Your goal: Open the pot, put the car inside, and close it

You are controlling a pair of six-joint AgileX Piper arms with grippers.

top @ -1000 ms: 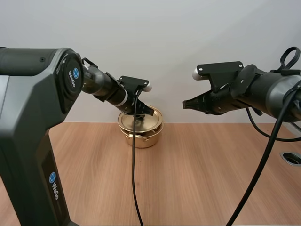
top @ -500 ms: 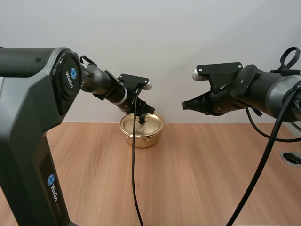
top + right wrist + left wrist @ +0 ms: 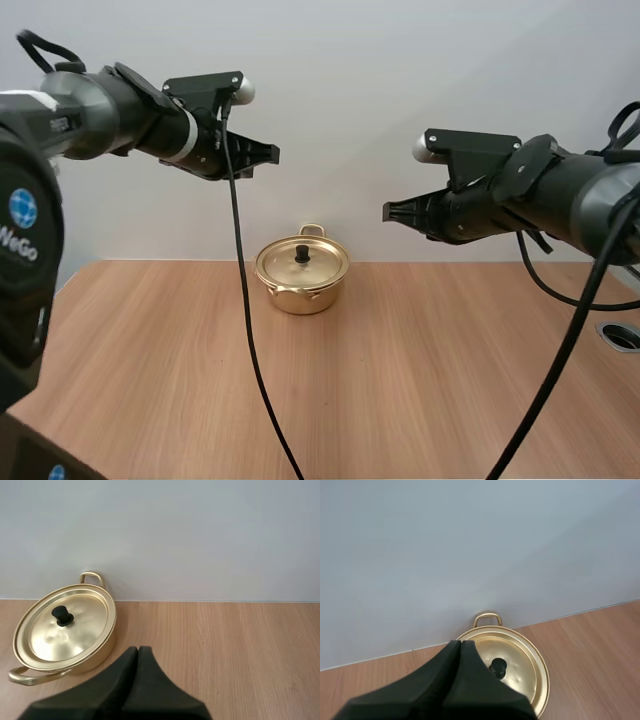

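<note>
Wooden table (image 3: 400, 380), pot (image 3: 302, 272) low between left gripper (image 3: 273, 153) and right gripper (image 3: 387, 212), both pressed together.

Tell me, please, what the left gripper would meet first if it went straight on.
Likely the wall: the shut left gripper aims at it, nothing between. Depth is unclear; it might reach the lid instead.

The high view looks forward and down over the table (image 3: 420, 400) from behind. The wrist views look past the left claw (image 3: 460, 643) and right claw (image 3: 138, 648) at the shared pot (image 3: 300, 293), nearer.
</note>
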